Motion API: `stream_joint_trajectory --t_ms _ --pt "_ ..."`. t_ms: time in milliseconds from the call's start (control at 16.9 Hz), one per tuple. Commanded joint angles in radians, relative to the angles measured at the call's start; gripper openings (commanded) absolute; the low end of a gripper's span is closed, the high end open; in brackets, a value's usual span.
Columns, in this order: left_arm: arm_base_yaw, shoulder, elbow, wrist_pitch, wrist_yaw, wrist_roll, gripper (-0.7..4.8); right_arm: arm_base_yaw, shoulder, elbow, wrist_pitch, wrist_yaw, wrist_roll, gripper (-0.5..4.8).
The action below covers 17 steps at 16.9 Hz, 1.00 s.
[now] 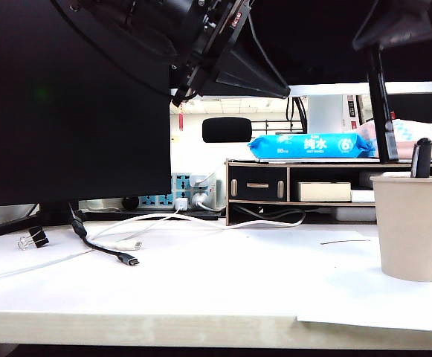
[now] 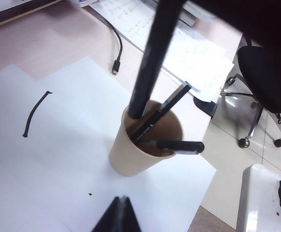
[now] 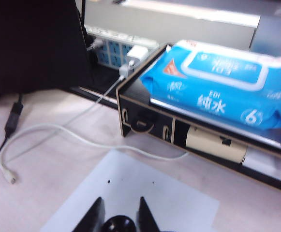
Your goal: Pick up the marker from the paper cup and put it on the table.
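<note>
Left wrist view has the marker [image 2: 147, 67] hanging above the cup [image 2: 130, 154] of other pens [image 2: 167, 108], right end effector [image 3: 120, 217] pinching its top, left end effector [image 2: 120, 215] pressed together nearby.

On your worktop [image 1: 201, 297] rest a white paper sheet [image 1: 364, 297], the paper cup [image 1: 413, 227], cables [image 1: 104, 249], a binder clip [image 1: 33, 239] and the organiser shelf [image 1: 275, 192].

a black office chair [image 2: 266, 72] stands on pale floor tiles [image 2: 237, 164] under bright light.
</note>
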Motion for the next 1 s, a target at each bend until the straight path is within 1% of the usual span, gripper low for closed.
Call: stream_joint_trajectory --t_ms 59,118,177,295,413,472,590,767,885,944,1003 --pt "0.002 -0.006 0.004 0.003 -0.047 0.001 -0.05 0.0 -0.006 0.008 0.046 -0.024 0.032 0.53" --pt "0.003 -0.007 0.004 -0.005 -0.084 0.002 -0.05 0.0 -0.003 0.008 0.065 -0.05 0.05 0.53" --pt "0.01 -0.014 0.004 -0.022 -0.113 0.002 -0.05 0.0 0.0 0.008 0.083 -0.055 0.063 0.53" --pt "0.026 -0.029 0.004 -0.056 -0.143 0.005 -0.05 0.001 0.012 0.008 0.115 -0.077 0.091 0.53" --pt "0.071 -0.071 0.004 -0.089 -0.15 0.026 -0.05 0.013 0.041 0.008 0.159 -0.115 0.118 0.53" --pt "0.084 -0.087 0.003 -0.093 -0.149 0.027 -0.05 0.028 0.051 0.008 0.171 -0.114 0.132 0.53" --pt "0.13 -0.149 0.003 -0.104 -0.149 0.027 -0.05 0.103 0.088 0.008 0.216 -0.107 0.132 0.52" --pt "0.166 -0.214 0.002 -0.147 -0.149 0.033 -0.05 0.201 0.171 0.009 0.282 -0.078 0.135 0.52" --pt "0.167 -0.238 0.002 -0.189 -0.153 0.059 -0.05 0.232 0.231 0.028 0.279 -0.077 0.135 0.53" --pt "0.167 -0.254 0.002 -0.215 -0.171 0.072 -0.05 0.248 0.279 0.047 0.279 -0.076 0.133 0.53" --pt "0.167 -0.264 0.002 -0.233 -0.175 0.072 -0.05 0.262 0.332 0.074 0.283 -0.073 0.133 0.53"
